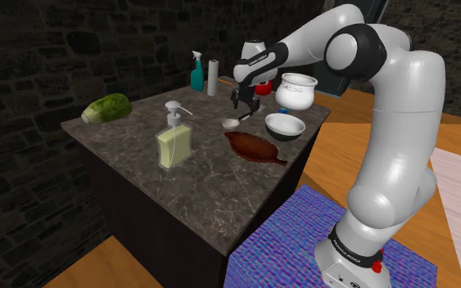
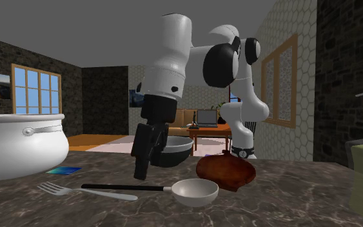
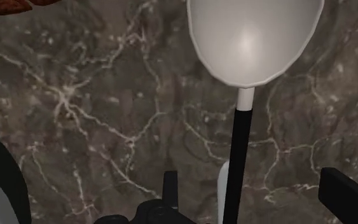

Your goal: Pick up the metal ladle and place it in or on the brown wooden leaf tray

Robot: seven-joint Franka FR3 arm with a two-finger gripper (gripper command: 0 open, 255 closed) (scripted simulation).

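Note:
The ladle lies flat on the dark marble counter, with a pale round bowl and a thin black handle. My gripper hangs just above the handle, open. The handle runs between the two fingers without touching them, nearer to one finger than the other. The brown leaf-shaped tray rests on the counter close beside the ladle's bowl, and nothing lies on it.
A fork lies alongside the ladle's handle. A white pot and a bowl stand near the tray. Further along the counter are a soap dispenser, a green melon, a spray bottle and a paper roll.

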